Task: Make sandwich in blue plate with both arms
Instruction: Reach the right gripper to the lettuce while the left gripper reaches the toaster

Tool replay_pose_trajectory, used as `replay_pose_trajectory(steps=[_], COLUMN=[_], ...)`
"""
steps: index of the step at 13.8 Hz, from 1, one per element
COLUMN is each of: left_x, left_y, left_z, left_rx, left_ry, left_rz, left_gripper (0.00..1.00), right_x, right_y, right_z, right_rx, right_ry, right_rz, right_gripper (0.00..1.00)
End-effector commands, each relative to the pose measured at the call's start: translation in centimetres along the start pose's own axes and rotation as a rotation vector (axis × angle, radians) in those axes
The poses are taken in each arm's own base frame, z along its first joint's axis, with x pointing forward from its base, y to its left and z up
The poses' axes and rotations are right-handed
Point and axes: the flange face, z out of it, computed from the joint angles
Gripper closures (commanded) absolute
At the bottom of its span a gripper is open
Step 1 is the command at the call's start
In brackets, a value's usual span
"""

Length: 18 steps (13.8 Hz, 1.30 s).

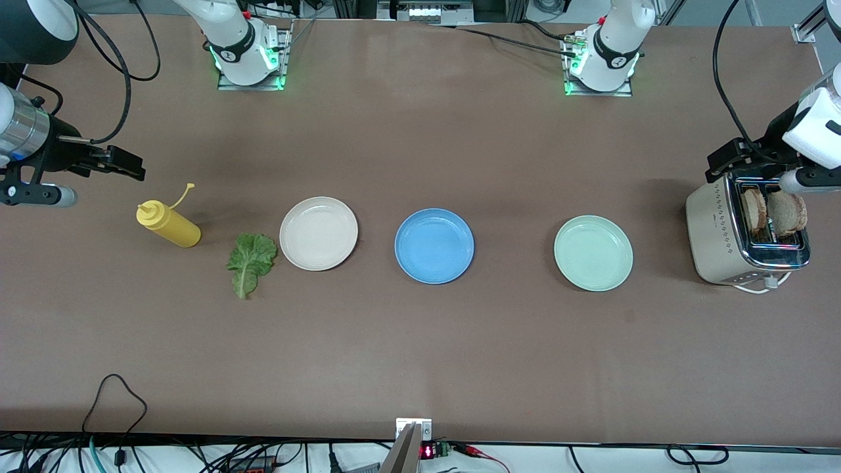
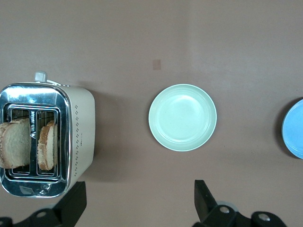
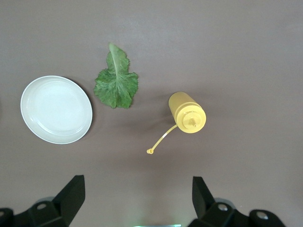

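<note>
The blue plate (image 1: 433, 246) sits bare at the table's middle; its rim also shows in the left wrist view (image 2: 294, 128). Two toasted bread slices (image 1: 754, 207) (image 1: 786, 211) stand in the toaster (image 1: 723, 236); they also show in the left wrist view (image 2: 14, 144) (image 2: 47, 144). A green lettuce leaf (image 1: 250, 263) lies flat on the table beside the cream plate and shows in the right wrist view (image 3: 116, 82). My left gripper (image 1: 726, 161) (image 2: 139, 203) is open and empty, up over the table beside the toaster. My right gripper (image 1: 128, 165) (image 3: 137, 198) is open and empty, up over the table by the mustard bottle.
A cream-white plate (image 1: 318, 233) (image 3: 56, 109) lies toward the right arm's end, a mint-green plate (image 1: 593, 253) (image 2: 182, 117) toward the left arm's end. A yellow mustard bottle (image 1: 167, 225) (image 3: 187, 113) lies on its side beside the lettuce, its cap hanging off. The toaster also shows in the left wrist view (image 2: 78, 137).
</note>
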Motion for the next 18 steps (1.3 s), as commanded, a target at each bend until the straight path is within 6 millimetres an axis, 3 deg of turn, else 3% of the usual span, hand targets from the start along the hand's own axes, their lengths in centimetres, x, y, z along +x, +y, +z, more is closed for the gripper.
replay_pose_trajectory(steps=[1,3,7,8,10,11,12,13,16,18], left_x=[-1.1,-0.4,2.5,2.9,3.5,3.7,3.7,3.7,3.4,3.2], left_y=[-0.4,-1.1,-9.7,-11.9,-15.4,-16.5,-17.7,-17.9,-19.1,-19.8], left_z=[-0.4,0.8,7.5,9.0,12.5,14.1,15.7,17.0,19.3,20.1], left_rx=[-0.007,-0.005,-0.015,-0.021,-0.031,-0.038,-0.048,-0.054,-0.064,-0.046], left_ry=[-0.006,-0.023,-0.099,-0.109,-0.131,-0.147,-0.172,-0.191,-0.237,-0.256], left_rz=[0.016,0.006,0.039,0.057,0.088,0.094,0.095,0.104,0.097,0.098], left_gripper=[0.00,0.00,0.00,0.00,0.00,0.00,0.00,0.00,0.02,0.12], right_x=[-1.0,-0.7,0.2,1.2,1.9,2.7,4.0,4.6,8.3,10.0], right_y=[-0.1,0.3,0.7,0.6,0.4,-0.1,-0.8,-1.5,-3.8,-4.9], right_z=[-0.4,-0.3,0.7,2.3,3.2,4.6,7.6,9.0,13.1,16.5], right_rx=[0.003,0.003,0.003,0.002,-0.003,-0.009,-0.013,-0.004,-0.002,-0.001], right_ry=[0.011,0.010,0.002,-0.021,-0.027,-0.044,-0.093,-0.109,-0.018,-0.004], right_rz=[0.005,0.008,0.017,0.012,-0.007,-0.017,-0.027,-0.030,-0.048,-0.048], right_gripper=[0.00,0.00,0.00,0.00,0.00,0.00,0.00,0.00,0.00,0.00])
